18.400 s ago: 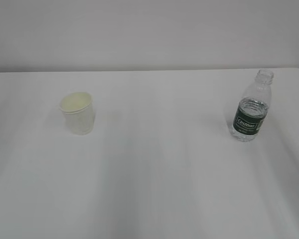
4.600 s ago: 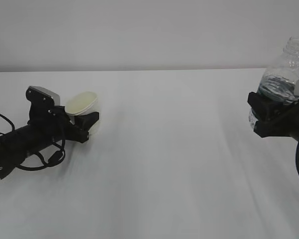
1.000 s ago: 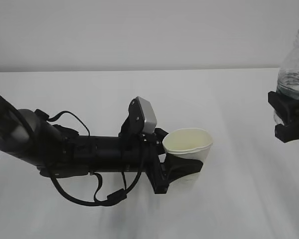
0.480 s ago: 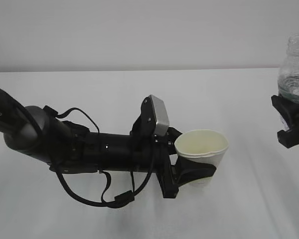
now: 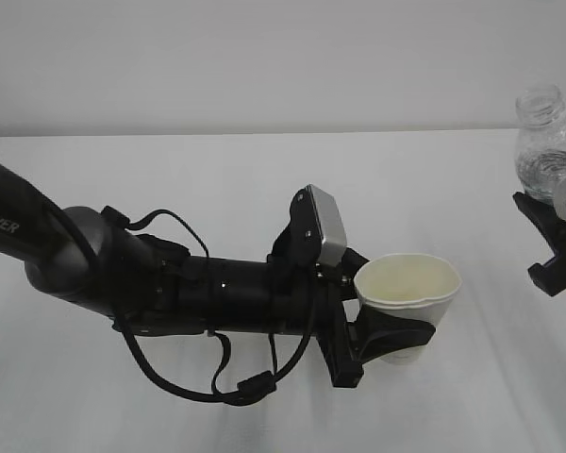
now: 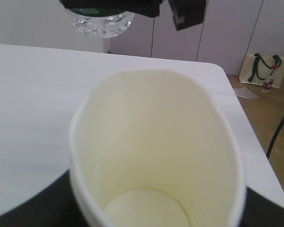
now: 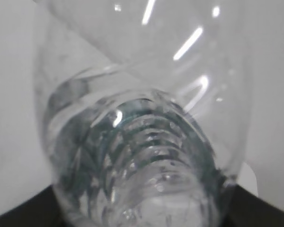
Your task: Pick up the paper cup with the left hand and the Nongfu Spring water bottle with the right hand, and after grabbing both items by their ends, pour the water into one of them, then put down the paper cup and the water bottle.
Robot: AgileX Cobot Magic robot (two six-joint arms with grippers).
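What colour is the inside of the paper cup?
Pale cream-yellow; the paper cup shows it best in the left wrist view.

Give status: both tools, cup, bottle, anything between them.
Left tool shut on white tapered paper cup, upright, empty. Right tool shut on clear ribbed plastic bottle, upright, uncapped, water inside. Nothing between them.

The counter point(image 5: 264, 179) is white and matte, with a rounded corner at 3 o'clock in the left wrist view. A pale wall point(image 5: 264, 57) stands behind it. Beyond the corner, on a brown floor point(image 6: 270, 118), a cream bag point(image 6: 264, 71) with dark handles leans against the wall panels.
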